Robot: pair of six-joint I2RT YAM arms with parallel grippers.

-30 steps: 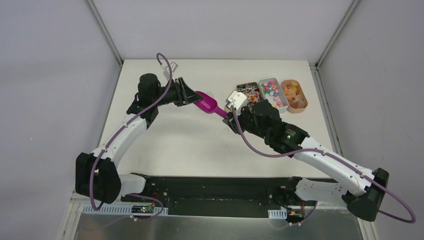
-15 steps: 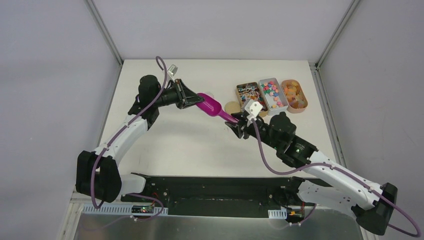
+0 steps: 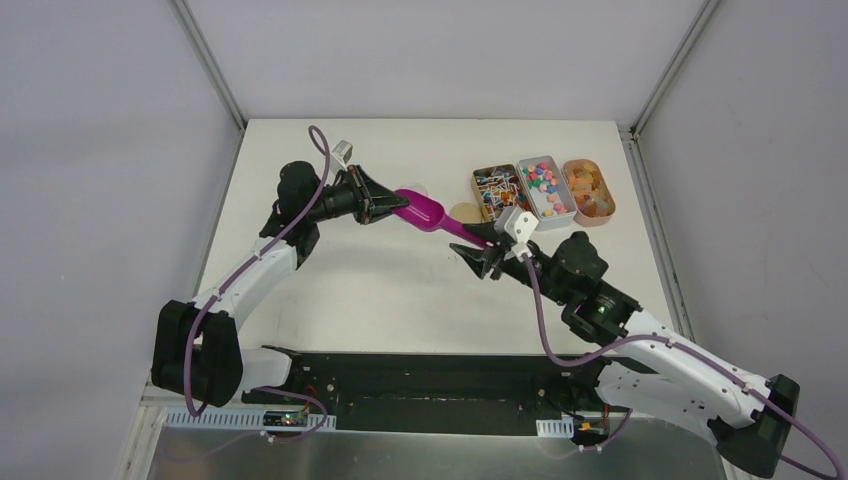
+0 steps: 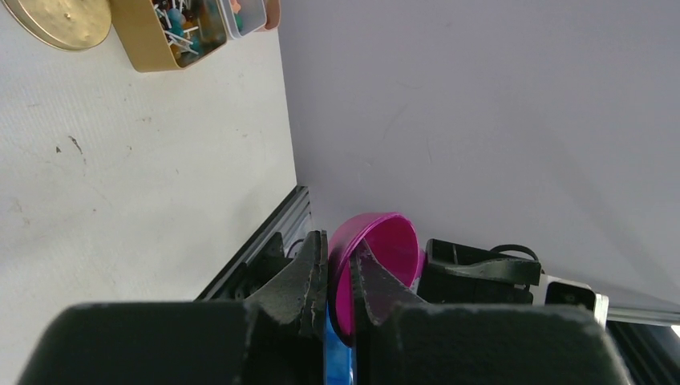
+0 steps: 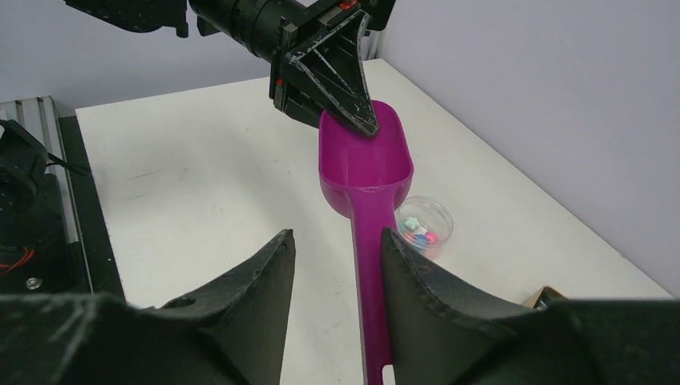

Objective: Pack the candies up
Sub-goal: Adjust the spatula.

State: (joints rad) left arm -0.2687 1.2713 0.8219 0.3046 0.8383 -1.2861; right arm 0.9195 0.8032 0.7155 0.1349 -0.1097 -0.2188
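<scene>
The purple scoop (image 3: pixel 432 215) hangs above the table between both arms. My left gripper (image 3: pixel 398 208) is shut on the rim of its bowl, one finger inside and one outside; the left wrist view shows this pinch (image 4: pixel 338 242) on the scoop (image 4: pixel 389 245). My right gripper (image 5: pixel 337 234) is open, and the scoop's handle (image 5: pixel 370 281) runs between its fingers, close against the right one. The scoop's bowl (image 5: pixel 365 152) is empty. Candies (image 3: pixel 543 185) fill a white tray. A few more candies lie in a small clear cup (image 5: pixel 424 224) under the scoop.
At the back right stand a tin of mixed sticks (image 3: pixel 497 187), the white tray (image 3: pixel 556 214) and an orange tray of gummies (image 3: pixel 588 190). A round gold lid (image 3: pixel 463 212) lies to the left of the tin. The lid (image 4: pixel 60 20) and tin (image 4: pixel 172 36) show in the left wrist view.
My right arm has drawn back toward the near right along the scoop's handle. My left gripper has carried the scoop a little to the right.
</scene>
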